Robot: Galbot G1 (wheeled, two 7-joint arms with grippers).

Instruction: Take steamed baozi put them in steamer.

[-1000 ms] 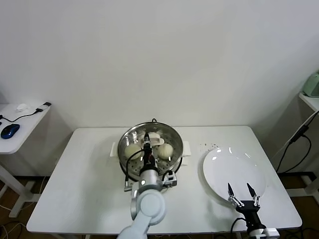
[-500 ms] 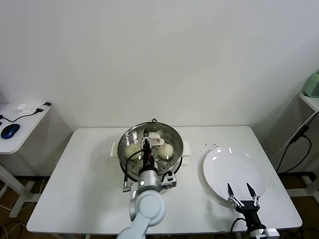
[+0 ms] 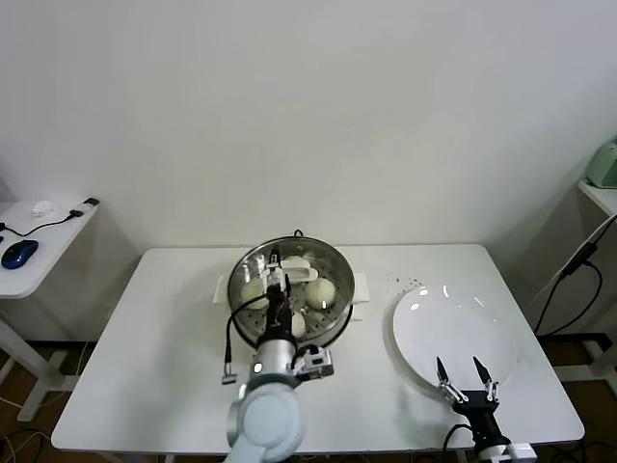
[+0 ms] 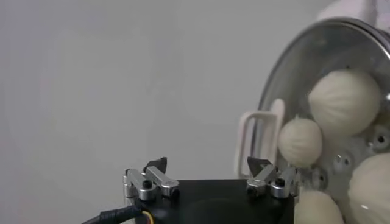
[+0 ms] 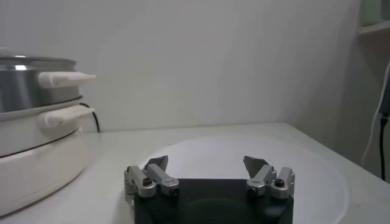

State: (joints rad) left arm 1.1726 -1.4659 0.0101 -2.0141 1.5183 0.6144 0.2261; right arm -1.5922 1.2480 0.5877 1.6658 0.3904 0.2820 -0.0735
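The task looks all but finished: the left gripper hangs wide open and empty above the steamer, where four steamed baozi lie together on the perforated floor. Right of the steamer, one white plate lies bare on the desk, and the right gripper waits over the plate's near edge, spread open and holding nothing.

left arm hides steamer front rim; one baozi cut by frame edge.
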